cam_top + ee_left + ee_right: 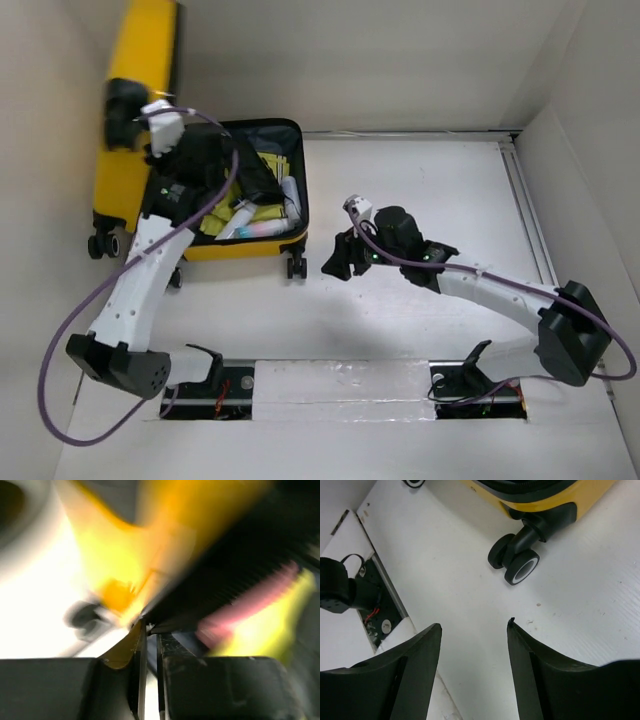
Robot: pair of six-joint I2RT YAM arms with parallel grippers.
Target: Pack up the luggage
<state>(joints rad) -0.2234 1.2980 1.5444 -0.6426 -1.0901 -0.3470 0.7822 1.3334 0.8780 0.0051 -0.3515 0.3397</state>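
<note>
The left end effector (150,635) is clenched at the raised lid (145,45) of the luggage (245,247), and the right end effector (474,625) is seen released near its wheel (517,562).

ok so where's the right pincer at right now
In the top view the right pincer hovers open over the table near its middle, just right of the yellow suitcase and its nearest wheel.
</note>
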